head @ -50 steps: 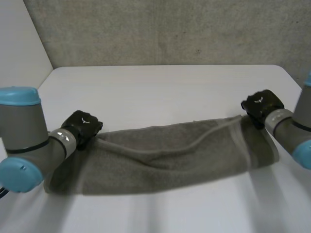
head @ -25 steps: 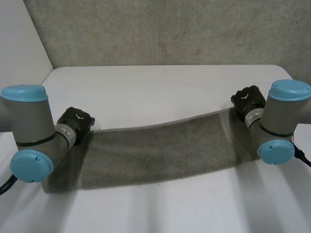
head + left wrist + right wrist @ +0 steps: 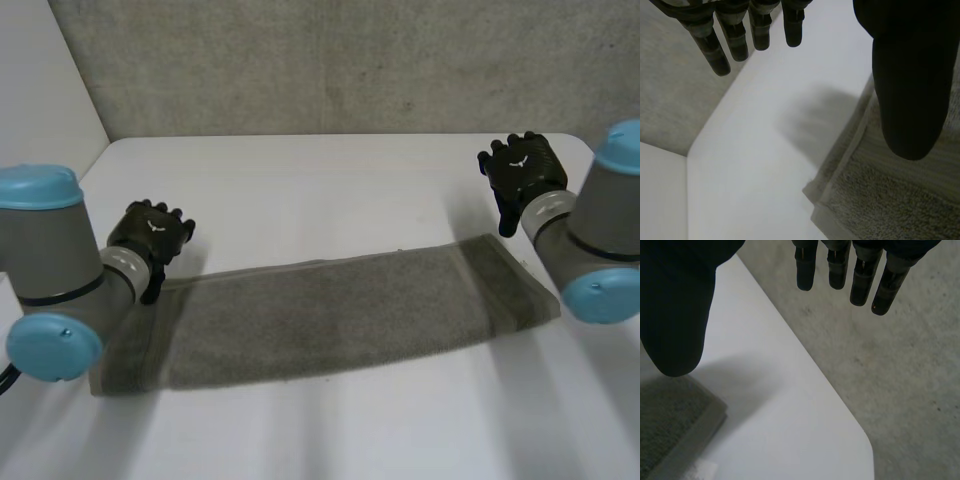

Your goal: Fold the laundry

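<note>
At this moment your towel [image 3: 330, 310] lay flat on the white desk [image 3: 330, 190], folded into one long grey-brown strip. The strip ran across the desk in front of the arms, with its left end nearer the robot and its right end slightly farther away. A woven band [image 3: 487, 285] crossed the strip near each end.

Your left hand [image 3: 150, 232] stood over the far corner of the towel's left end. In the left wrist view its fingers [image 3: 720, 45] were straight and spread. The thumb [image 3: 910, 90] was held apart from them and nothing lay between, so the hand was released. The towel's corner lay below the thumb, with bare desk under the fingertips.

Your right hand [image 3: 520, 170] was above bare desk, beyond the far corner of the towel's right end and apart from the cloth. In the right wrist view its fingers were straight, its thumb stood apart from them, and the hand grasped nothing. A corner of the towel lay below the thumb, and the desk's rounded corner lay past it. A grey wall [image 3: 330, 60] stood behind the desk.
</note>
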`<move>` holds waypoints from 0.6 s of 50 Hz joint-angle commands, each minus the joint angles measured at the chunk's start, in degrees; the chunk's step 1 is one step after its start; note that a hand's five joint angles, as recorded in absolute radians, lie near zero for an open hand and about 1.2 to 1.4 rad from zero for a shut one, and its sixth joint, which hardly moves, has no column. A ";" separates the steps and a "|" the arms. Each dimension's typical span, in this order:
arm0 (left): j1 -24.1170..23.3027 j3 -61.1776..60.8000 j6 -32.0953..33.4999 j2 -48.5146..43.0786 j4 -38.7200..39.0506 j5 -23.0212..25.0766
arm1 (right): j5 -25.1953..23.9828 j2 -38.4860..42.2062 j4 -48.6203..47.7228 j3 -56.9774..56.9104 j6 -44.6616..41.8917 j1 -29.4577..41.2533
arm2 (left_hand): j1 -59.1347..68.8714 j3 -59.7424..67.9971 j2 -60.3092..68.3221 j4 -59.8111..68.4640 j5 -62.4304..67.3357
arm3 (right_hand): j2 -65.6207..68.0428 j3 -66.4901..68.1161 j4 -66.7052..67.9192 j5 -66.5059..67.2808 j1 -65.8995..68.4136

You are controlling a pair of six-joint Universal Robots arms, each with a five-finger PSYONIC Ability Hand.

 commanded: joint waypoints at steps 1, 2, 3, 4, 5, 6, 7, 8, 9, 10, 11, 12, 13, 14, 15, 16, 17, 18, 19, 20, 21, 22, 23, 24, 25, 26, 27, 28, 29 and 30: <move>-0.43 -5.34 -5.52 7.70 1.27 0.35 | -8.31 -7.89 5.73 6.83 0.73 -4.39 | -0.45 0.03 0.11 -0.03 -1.49 | -3.06 -2.35 -3.38 -4.08 -2.09; -0.52 -6.64 -7.09 9.18 1.88 0.52 | -9.97 -8.85 7.64 8.48 0.64 -5.60 | -0.45 0.03 0.11 -0.03 -1.49 | -3.06 -2.35 -3.38 -4.08 -2.09; -0.52 -7.87 -8.93 10.41 2.76 0.53 | -11.55 -9.55 9.49 10.15 0.21 -6.49 | -0.45 0.03 0.11 -0.03 -1.49 | -3.06 -2.35 -3.38 -4.08 -2.09; -0.52 -7.89 -8.95 10.42 2.77 0.53 | -11.56 -9.56 9.51 10.17 0.20 -6.50 | -0.45 0.03 0.11 -0.03 -1.49 | -3.06 -2.35 -3.38 -4.08 -2.09; -0.60 -9.10 -10.69 11.73 3.98 0.53 | -12.78 -9.91 10.81 11.74 -0.14 -7.28 | -0.45 0.03 0.11 -0.03 -1.49 | -3.06 -2.35 -3.38 -4.08 -2.09; -0.78 -10.42 -12.36 13.05 5.30 0.53 | -14.10 -10.00 11.44 13.49 -0.15 -8.16 | -0.45 0.03 0.11 -0.03 -1.49 | -2.17 -1.47 -2.49 -3.20 -1.21; -0.78 -10.43 -12.38 13.06 5.31 0.53 | -14.11 -10.00 11.44 13.51 -0.15 -8.17 | -0.45 0.03 0.11 -0.03 -1.49 | -2.13 -1.43 -2.45 -3.16 -1.17; -0.87 -11.65 -13.86 14.28 6.79 0.53 | -14.72 -10.08 11.62 15.25 -0.15 -9.30 | -0.45 0.03 0.11 -0.03 -1.49 | 0.20 0.91 -0.12 -0.83 1.16; -0.87 -12.97 -15.00 15.07 8.46 0.53 | -15.08 -10.09 11.27 17.01 -0.24 -10.79 | -0.45 0.03 0.11 -0.03 -1.49 | 1.39 2.09 1.07 0.36 2.35; -0.87 -12.98 -15.01 15.08 8.48 0.53 | -15.08 -10.09 11.27 17.03 -0.24 -10.80 | -0.45 0.03 0.11 -0.03 -1.49 | 1.40 2.11 1.08 0.37 2.36; -0.78 -14.11 -16.06 15.60 10.05 0.61 | -15.78 -10.17 10.83 18.33 -0.24 -12.37 | -0.45 0.03 0.11 -0.03 -1.49 | 3.73 4.44 3.41 2.71 4.69; -0.78 -14.13 -16.07 15.61 10.06 0.61 | -15.78 -10.17 10.83 18.35 -0.24 -12.38 | -0.45 0.03 0.11 -0.03 -1.49 | 3.76 4.46 3.44 2.73 4.72; -0.78 -15.26 -16.85 15.96 11.45 0.53 | -16.91 -10.17 10.22 19.56 -0.32 -13.69 | -0.45 0.03 0.11 -0.03 -1.49 | 7.42 8.13 7.10 6.39 8.38; -0.87 -16.05 -17.21 16.13 12.69 0.61 | -18.14 -10.09 9.52 20.53 -0.58 -14.75 | -0.45 0.03 0.11 -0.03 -1.49 | 10.62 11.33 10.30 9.59 11.58; -0.87 -16.06 -17.21 16.14 12.70 0.61 | -18.16 -10.09 9.51 20.54 -0.59 -14.76 | -0.45 0.03 0.11 -0.03 -1.49 | 10.65 11.36 10.33 9.63 11.61; -0.87 -16.67 -17.30 16.14 13.39 0.61 | -19.11 -10.00 8.81 21.41 -1.11 -15.37 | -0.45 0.03 0.11 -0.03 -1.49 | 13.32 14.02 13.00 12.29 14.28; -0.87 -17.11 -17.30 16.14 13.66 0.61 | -19.99 -9.74 7.93 22.03 -1.90 -15.81 | -0.45 0.03 0.11 -0.03 -1.49 | 15.01 15.71 14.69 13.98 15.97; -0.87 -17.11 -17.30 16.14 13.66 0.61 | -20.00 -9.73 7.93 22.04 -1.91 -15.81 | -0.45 0.03 0.11 -0.03 -1.49 | 15.03 15.73 14.71 14.00 15.99; -0.96 -17.29 -17.30 16.14 13.75 0.61 | -20.26 -9.39 6.88 22.65 -2.86 -16.42 | -0.45 0.03 0.11 -0.03 -1.49 | 17.86 18.56 17.54 16.83 18.82; -0.96 -17.29 -17.30 16.14 13.75 0.61 | -20.27 -9.38 6.87 22.65 -2.87 -16.43 | -0.45 0.03 0.11 -0.03 -1.49 | 17.89 18.59 17.57 16.86 18.85; -0.96 -17.38 -17.30 16.14 13.75 0.61 | -20.27 -9.03 5.74 23.17 -3.92 -17.12 | -0.45 0.03 0.11 -0.03 -1.49 | 20.55 21.26 20.23 19.52 21.51; -0.96 -17.64 -17.30 16.14 13.93 0.70 | -20.44 -8.68 4.86 23.70 -4.71 -17.74 | -0.45 0.03 0.11 -0.03 -1.49 | 21.58 22.28 21.26 20.55 22.54; -0.96 -17.64 -17.30 16.14 13.93 0.70 | -20.44 -8.68 4.85 23.71 -4.72 -17.75 | -0.45 0.03 0.11 -0.03 -1.49 | 21.59 22.29 21.27 20.56 22.55; -0.96 -17.82 -17.30 16.22 14.10 0.70 | -20.53 -8.24 4.24 23.97 -5.41 -18.18 | -0.45 0.03 0.11 -0.03 -1.49 | 22.09 22.79 21.77 21.06 23.05; -0.96 -17.99 -17.30 16.22 14.19 0.70 | -20.44 -7.98 4.06 24.14 -5.94 -18.27 | -0.45 0.03 0.11 -0.03 -1.49 | 23.09 23.80 22.77 22.06 24.05; -0.96 -17.99 -17.30 16.22 14.19 0.70 | -20.44 -7.98 4.06 24.15 -5.95 -18.27 | -0.45 0.03 0.11 -0.03 -1.49 | 23.10 23.81 22.78 22.07 24.06; -0.96 -17.99 -17.30 16.22 14.28 0.70 | -20.44 -7.80 4.06 24.23 -6.04 -18.36 | -0.45 0.03 0.11 -0.03 -1.49 | 24.10 24.80 23.78 23.07 25.06; -0.96 -17.99 -17.30 16.22 14.28 0.70 | -20.53 -7.71 3.97 24.41 -6.04 -18.36 | -0.45 0.03 0.11 -0.03 -1.49 | 25.61 26.31 25.29 24.58 26.57; -0.96 -17.99 -17.30 16.22 14.28 0.70 | -20.53 -7.71 3.97 24.41 -6.04 -18.36 | -0.45 0.03 0.11 -0.03 -1.49 | 25.62 26.33 25.30 24.60 26.59; -0.96 -18.08 -17.30 16.22 14.28 0.70 | -20.53 -7.71 3.97 24.58 -5.95 -18.36 | -0.45 0.03 0.11 -0.03 -1.49 | 27.46 28.16 27.14 26.43 28.42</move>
